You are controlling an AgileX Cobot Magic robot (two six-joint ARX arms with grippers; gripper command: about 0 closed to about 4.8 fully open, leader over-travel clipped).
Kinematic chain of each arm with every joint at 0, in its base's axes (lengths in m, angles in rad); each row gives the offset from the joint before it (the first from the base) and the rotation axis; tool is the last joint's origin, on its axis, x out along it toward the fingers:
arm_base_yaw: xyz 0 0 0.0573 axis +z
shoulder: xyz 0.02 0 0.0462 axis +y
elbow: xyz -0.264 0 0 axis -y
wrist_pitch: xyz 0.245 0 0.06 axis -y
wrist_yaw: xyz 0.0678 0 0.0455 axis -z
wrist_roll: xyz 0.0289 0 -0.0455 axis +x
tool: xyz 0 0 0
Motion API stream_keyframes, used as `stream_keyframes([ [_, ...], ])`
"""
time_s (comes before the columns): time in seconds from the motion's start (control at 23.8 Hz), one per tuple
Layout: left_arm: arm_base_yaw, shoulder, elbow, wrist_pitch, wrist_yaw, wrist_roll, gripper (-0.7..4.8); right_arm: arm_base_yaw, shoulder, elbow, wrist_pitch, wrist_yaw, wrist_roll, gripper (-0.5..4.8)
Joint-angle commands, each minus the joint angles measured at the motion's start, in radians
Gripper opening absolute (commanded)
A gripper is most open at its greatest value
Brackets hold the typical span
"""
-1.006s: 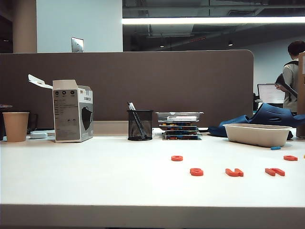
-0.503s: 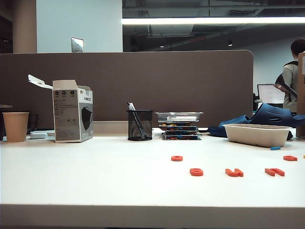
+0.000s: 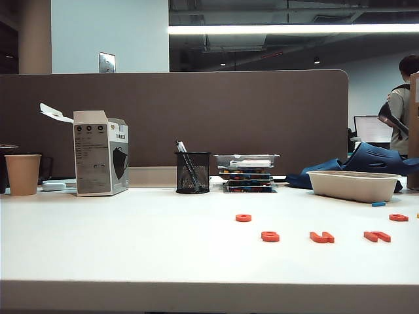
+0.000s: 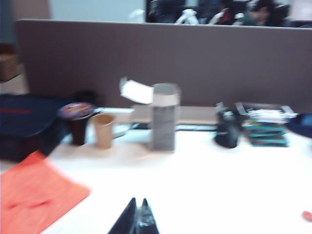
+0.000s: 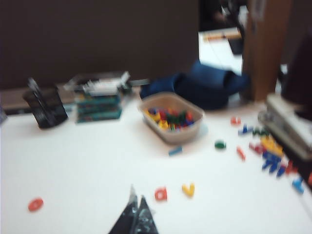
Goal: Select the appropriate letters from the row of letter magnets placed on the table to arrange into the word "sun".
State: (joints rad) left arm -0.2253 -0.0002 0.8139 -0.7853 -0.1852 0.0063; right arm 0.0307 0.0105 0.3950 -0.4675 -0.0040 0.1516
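Observation:
Five orange-red letter magnets lie on the white table (image 3: 131,248), right of centre in the exterior view. Three sit in a front row (image 3: 270,236), (image 3: 322,237), (image 3: 378,236), and two lie further back (image 3: 243,217), (image 3: 399,217). From this low angle I cannot read their shapes. Neither arm shows in the exterior view. My left gripper (image 4: 138,214) hangs shut and empty over bare table. My right gripper (image 5: 136,202) is shut and empty too, with a red letter (image 5: 161,194) just beside its tips and another red letter (image 5: 35,204) further off.
A paper cup (image 3: 22,174), an open mask box (image 3: 100,161), a mesh pen holder (image 3: 192,171), stacked cases (image 3: 247,171) and a beige tray (image 3: 353,184) line the back. A small blue piece (image 3: 378,203) lies near the tray. Loose coloured letters (image 5: 268,151) and an orange sheet (image 4: 34,200) are nearby.

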Motion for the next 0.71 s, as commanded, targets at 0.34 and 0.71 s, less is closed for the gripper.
stream_keyframes([
  [0.34, 0.002, 0.003, -0.427, 0.565, 0.105, 0.117, -0.06, 0.013, -0.013, -0.249, 0.29, -0.031, -0.127, -0.07],
  [0.71, 0.002, 0.003, -0.775, 0.956, 0.167, 0.11, -0.06, 0.013, -0.012, -0.396, 0.43, -0.051, -0.197, -0.07],
])
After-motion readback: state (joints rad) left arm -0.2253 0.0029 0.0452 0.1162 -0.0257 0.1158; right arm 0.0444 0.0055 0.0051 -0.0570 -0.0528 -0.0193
